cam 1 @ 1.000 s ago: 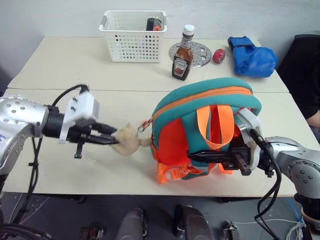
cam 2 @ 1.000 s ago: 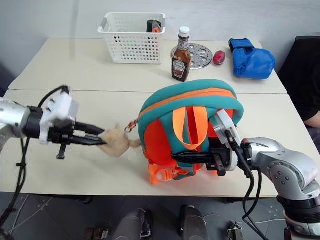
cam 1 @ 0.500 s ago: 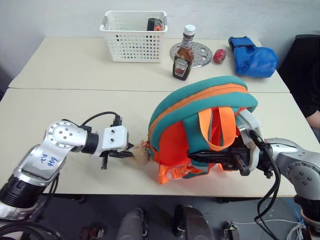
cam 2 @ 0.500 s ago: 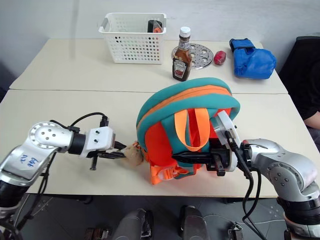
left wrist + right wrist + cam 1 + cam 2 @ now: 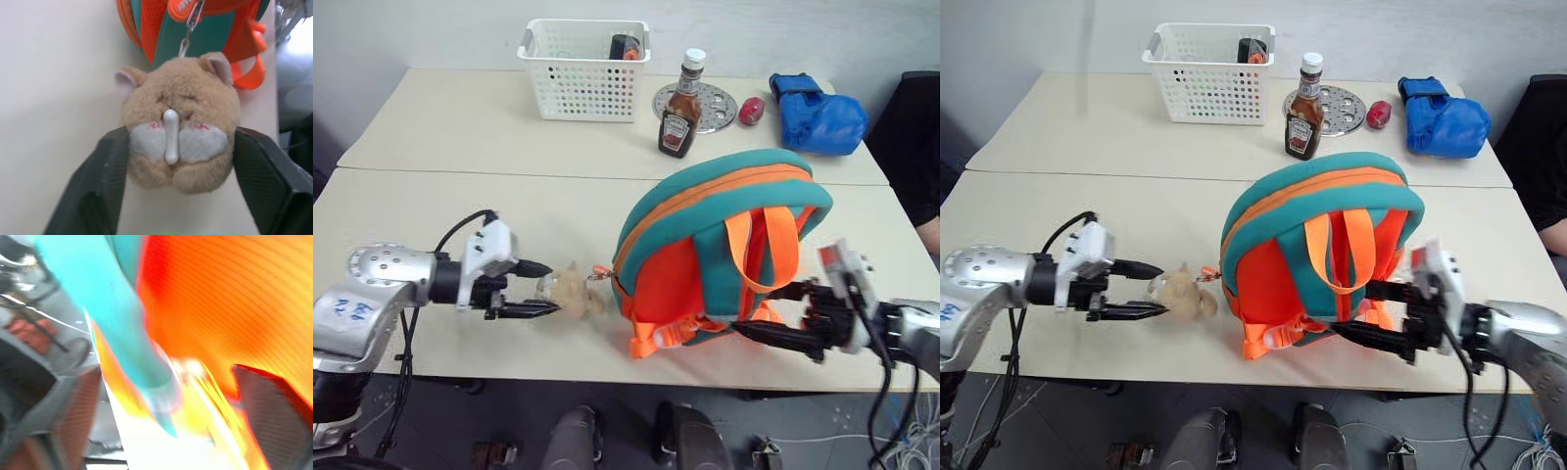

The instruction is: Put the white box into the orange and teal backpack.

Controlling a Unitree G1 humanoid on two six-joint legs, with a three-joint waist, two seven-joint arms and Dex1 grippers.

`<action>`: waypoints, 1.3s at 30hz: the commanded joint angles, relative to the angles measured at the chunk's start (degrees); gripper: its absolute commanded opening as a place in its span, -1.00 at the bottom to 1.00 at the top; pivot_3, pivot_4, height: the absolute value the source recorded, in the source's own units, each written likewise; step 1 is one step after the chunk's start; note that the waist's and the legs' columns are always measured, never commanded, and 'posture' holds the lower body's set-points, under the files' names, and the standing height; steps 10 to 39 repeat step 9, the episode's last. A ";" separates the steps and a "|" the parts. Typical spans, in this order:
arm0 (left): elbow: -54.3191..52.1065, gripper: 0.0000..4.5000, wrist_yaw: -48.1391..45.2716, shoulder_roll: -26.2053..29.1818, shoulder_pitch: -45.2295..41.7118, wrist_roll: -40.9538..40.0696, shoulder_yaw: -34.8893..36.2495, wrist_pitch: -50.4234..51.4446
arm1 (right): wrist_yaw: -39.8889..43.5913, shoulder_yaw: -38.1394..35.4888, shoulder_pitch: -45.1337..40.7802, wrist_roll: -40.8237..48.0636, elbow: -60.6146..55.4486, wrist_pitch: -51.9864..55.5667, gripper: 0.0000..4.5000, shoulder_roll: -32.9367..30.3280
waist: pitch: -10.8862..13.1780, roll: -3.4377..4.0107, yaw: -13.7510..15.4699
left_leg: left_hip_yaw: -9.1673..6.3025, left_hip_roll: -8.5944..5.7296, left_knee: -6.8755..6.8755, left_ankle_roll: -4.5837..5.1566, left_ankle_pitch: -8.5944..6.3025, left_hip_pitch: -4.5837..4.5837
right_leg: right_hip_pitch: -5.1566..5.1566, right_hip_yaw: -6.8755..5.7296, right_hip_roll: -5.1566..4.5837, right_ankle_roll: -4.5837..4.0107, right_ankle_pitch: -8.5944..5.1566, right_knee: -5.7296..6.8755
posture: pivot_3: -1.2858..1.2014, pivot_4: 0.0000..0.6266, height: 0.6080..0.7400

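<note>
The orange and teal backpack (image 5: pixel 724 250) stands upright near the table's front edge, straps facing me. Its tan plush hamster charm (image 5: pixel 573 292) lies on the table to its left, clipped on by a short chain. My left gripper (image 5: pixel 546 290) is open, its fingers (image 5: pixel 105 166) flanking the charm on both sides. At the backpack's lower right corner my right gripper (image 5: pixel 754 308) stands open, its fingers spread by the orange straps. The white box is out of view.
At the back stand a white perforated basket (image 5: pixel 583 70), a ketchup bottle (image 5: pixel 679 119), a round metal plate (image 5: pixel 705 103), a small red thing (image 5: pixel 752 111) and a blue fabric bundle (image 5: pixel 819 115). A person's dark sleeve (image 5: pixel 922 147) shows at the right edge.
Both grippers have opened. The left let go of the hamster charm. The right let go of the backpack and drew back to the right.
</note>
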 commanded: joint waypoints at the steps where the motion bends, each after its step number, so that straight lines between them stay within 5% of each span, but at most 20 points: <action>1: -0.54 0.99 -2.06 3.93 1.86 -8.52 12.51 6.80 | 6.31 -16.16 4.04 1.24 5.00 2.12 1.00 -4.62 | 0.01 0.01 0.00 | 0.00 0.00 0.03 0.01 0.00 0.04 | 0.01 0.01 0.00 0.00 0.00 -0.05 | 0.03 -0.52 1.00; 7: 2.66 1.00 -1.23 6.12 4.17 -13.14 22.39 11.07 | 10.71 -26.07 4.44 1.11 12.91 3.75 1.00 -8.67 | -0.01 0.04 -0.13 | 0.03 0.04 -0.04 -0.01 -0.08 0.29 | 0.10 0.14 0.01 -0.08 -0.01 -0.02 | 0.03 -0.52 1.00; 39: 2.52 1.00 -0.25 5.75 4.70 -12.09 21.75 9.66 | 9.93 -25.41 2.86 1.44 14.00 3.99 1.00 -8.41 | -0.01 0.04 -0.11 | 0.02 0.06 -0.07 -0.05 -0.09 0.29 | 0.07 0.15 0.02 -0.12 -0.01 0.00 | 0.03 -0.52 1.00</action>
